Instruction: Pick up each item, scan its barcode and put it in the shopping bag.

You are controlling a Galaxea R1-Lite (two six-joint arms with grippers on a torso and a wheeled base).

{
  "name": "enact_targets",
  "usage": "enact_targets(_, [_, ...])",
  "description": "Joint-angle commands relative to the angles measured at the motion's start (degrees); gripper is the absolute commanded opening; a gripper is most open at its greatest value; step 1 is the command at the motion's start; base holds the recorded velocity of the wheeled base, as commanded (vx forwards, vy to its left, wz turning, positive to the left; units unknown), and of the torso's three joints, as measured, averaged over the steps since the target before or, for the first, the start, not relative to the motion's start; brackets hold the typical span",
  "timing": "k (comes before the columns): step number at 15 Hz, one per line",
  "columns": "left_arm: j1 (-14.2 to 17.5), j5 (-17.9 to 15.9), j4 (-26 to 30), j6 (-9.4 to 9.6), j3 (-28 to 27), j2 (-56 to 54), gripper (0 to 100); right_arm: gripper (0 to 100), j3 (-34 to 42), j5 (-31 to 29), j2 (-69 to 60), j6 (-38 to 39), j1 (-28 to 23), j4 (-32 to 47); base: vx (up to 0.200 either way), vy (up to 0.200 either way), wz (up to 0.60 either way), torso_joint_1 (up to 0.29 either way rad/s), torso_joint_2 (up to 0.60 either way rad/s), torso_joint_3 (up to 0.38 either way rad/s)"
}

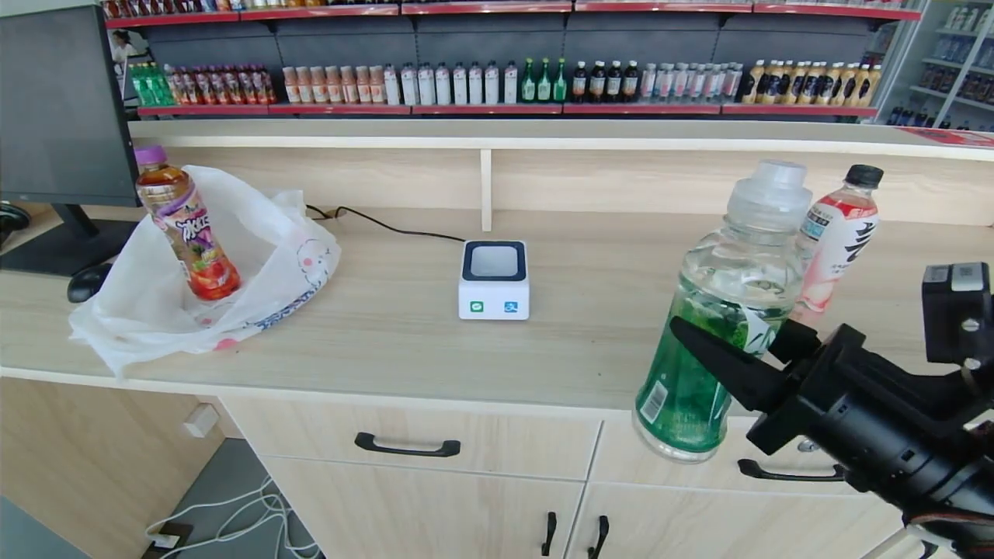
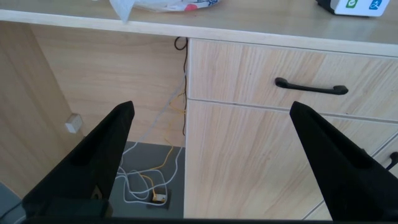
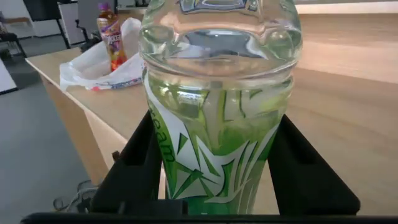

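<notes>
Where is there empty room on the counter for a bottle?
Two bare patches of counter: between the shopping bag and the scanner, and between the scanner and the pink bottle. It's crowded on the right, where the right pincer holds the green bottle in front of the pink one.

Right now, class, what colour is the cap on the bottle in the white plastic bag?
Purple cap; head view best.

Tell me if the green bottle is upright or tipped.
Tipped: the green bottle, held in the right gripper, leans with its top to the right.
</notes>
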Motion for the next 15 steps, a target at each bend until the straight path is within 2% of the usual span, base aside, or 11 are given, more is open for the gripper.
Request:
enact_targets(1, [0.0, 0.0, 0.2, -0.03, 0.0, 0.0, 100, 0, -1.8, -5.1, 1.5, -1.5, -2.2, -0.1, 0.000, 0.000, 0.00, 0.000, 0.00, 0.000])
enact_targets(3, [0.0, 0.0, 0.2, -0.03, 0.0, 0.0, 100, 0, -2.2, -10.4, 1.6, -1.5, -5.0, -0.1, 0.000, 0.000, 0.00, 0.000, 0.00, 0.000])
enact_targets(6, [0.0, 0.0, 0.2, -0.03, -0.1, 0.0, 100, 0, -4.7, -10.6, 2.1, -1.7, -10.7, -0.1, 0.000, 0.000, 0.00, 0.000, 0.00, 0.000])
enact_targets(7, [0.0, 0.0, 0.2, -0.03, 0.0, 0.0, 100, 0, -5.1, -10.6, 2.1, -1.7, -11.1, -0.1, 0.000, 0.000, 0.00, 0.000, 0.00, 0.000])
enact_targets(10, [0.0, 0.0, 0.2, -0.12, 0.0, 0.0, 100, 0, -5.1, -10.6, 1.5, -1.6, -11.1, -0.1, -0.200, 0.000, 0.00, 0.015, 0.00, 0.001])
enact_targets(14, [0.0, 0.0, 0.2, -0.21, 0.0, 0.0, 100, 0, -7.6, -10.6, 2.4, -1.3, -10.9, -0.1, 0.000, 0.000, 0.00, 0.000, 0.00, 0.000])
enact_targets(15, [0.0, 0.0, 0.2, -0.21, -0.1, 0.0, 100, 0, -8.3, -10.6, 2.7, -1.3, -10.9, -0.1, 0.000, 0.200, 0.00, 0.017, 0.00, 0.002])
